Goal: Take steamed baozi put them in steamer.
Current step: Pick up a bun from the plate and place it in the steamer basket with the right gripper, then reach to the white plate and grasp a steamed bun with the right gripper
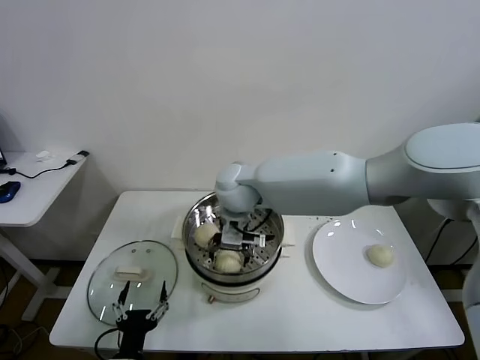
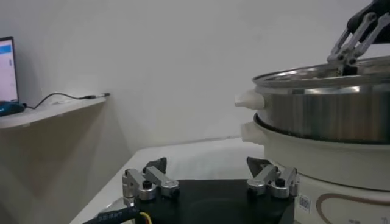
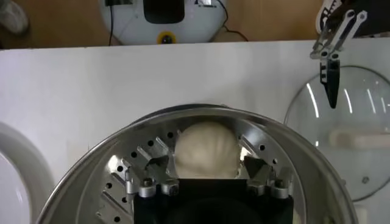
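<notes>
The steel steamer (image 1: 271, 225) stands mid-table on its white cooker base. Two cream baozi show inside it, one at the far left (image 1: 205, 233) and one at the near side (image 1: 229, 260). My right gripper (image 1: 241, 238) reaches down into the basket. In the right wrist view it (image 3: 206, 161) is open, with its fingers (image 3: 157, 163) on either side of the near baozi (image 3: 205, 146), which rests on the perforated bottom. One more baozi (image 1: 380, 256) lies on the white plate (image 1: 337, 270). My left gripper (image 1: 140, 301) is open and empty at the table's front left.
A round glass lid (image 1: 154, 264) lies flat to the left of the steamer, just beyond my left gripper (image 2: 208, 165). The steamer wall (image 2: 329, 103) rises close on its right. A side table (image 1: 30, 191) with cables stands far left.
</notes>
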Controlling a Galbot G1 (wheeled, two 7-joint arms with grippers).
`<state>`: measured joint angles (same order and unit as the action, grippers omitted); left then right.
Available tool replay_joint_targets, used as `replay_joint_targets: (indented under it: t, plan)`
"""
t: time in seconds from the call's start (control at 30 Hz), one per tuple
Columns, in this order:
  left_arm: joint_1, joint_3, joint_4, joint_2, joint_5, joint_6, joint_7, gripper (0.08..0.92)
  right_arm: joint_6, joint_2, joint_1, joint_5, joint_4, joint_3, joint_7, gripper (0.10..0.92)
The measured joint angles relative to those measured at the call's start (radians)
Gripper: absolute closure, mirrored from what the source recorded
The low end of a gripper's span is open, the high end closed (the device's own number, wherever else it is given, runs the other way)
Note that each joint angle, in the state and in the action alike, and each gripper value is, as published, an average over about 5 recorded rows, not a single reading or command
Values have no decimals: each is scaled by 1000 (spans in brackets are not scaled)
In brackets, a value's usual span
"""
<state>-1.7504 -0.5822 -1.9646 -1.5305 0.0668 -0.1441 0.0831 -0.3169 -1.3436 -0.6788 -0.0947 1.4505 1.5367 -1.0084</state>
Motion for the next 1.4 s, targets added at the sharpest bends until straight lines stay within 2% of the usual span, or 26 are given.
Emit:
replay_joint_targets:
  t: [0.3, 0.5, 0.67, 1.03, 1.4]
  plan:
    - [-3, -1, 0, 3, 3, -12, -1, 177, 14, 111, -96, -129, -19, -19, -102, 203]
    - [1, -3, -1, 7, 2, -13, -2, 177, 62, 261, -178, -260, -89, 8, -183, 203]
    - [7, -3, -1, 7, 1, -12, -4, 177, 113, 414, -205, -308, -175, 48, -219, 203]
    - [12, -8, 14, 3, 4, -9, -6, 177, 208, 727, -7, -229, -273, -37, -218, 203]
    - [-1, -7, 21, -13, 21, -18, -4, 177, 305, 817, 325, -100, -363, -291, -135, 203]
